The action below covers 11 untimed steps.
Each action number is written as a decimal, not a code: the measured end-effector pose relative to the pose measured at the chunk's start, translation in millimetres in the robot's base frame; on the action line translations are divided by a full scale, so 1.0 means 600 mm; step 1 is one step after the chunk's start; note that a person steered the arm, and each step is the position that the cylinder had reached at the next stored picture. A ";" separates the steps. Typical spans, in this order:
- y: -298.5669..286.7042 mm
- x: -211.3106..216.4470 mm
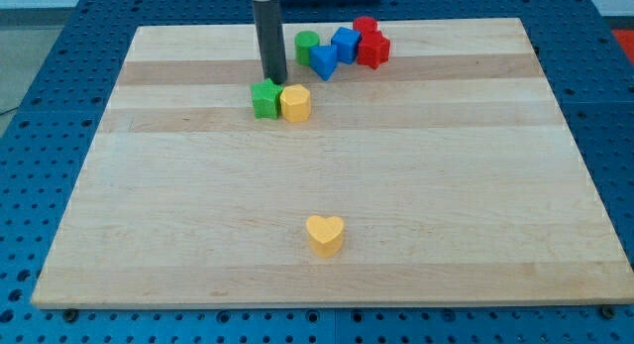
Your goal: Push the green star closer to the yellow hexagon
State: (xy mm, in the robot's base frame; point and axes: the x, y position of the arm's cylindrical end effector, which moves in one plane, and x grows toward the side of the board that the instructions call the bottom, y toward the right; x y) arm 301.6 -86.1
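The green star [265, 99] lies on the wooden board [327, 166] toward the view's top, left of centre. The yellow hexagon [296, 103] sits right beside it on its right, the two touching or nearly so. My tip [273, 80] is at the end of the dark rod, just above the green star's top edge in the view, touching it or very close.
A cluster of blocks sits at the view's top: a green round block [307, 45], a blue block [324, 60], a blue block [345, 44], a red block [373, 50] and another red one [366, 28]. A yellow heart [325, 235] lies near the view's bottom centre.
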 end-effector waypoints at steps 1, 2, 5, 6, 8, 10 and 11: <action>-0.007 0.014; 0.056 0.096; 0.008 0.040; -0.111 0.024; -0.096 0.085; -0.032 0.090; -0.109 0.037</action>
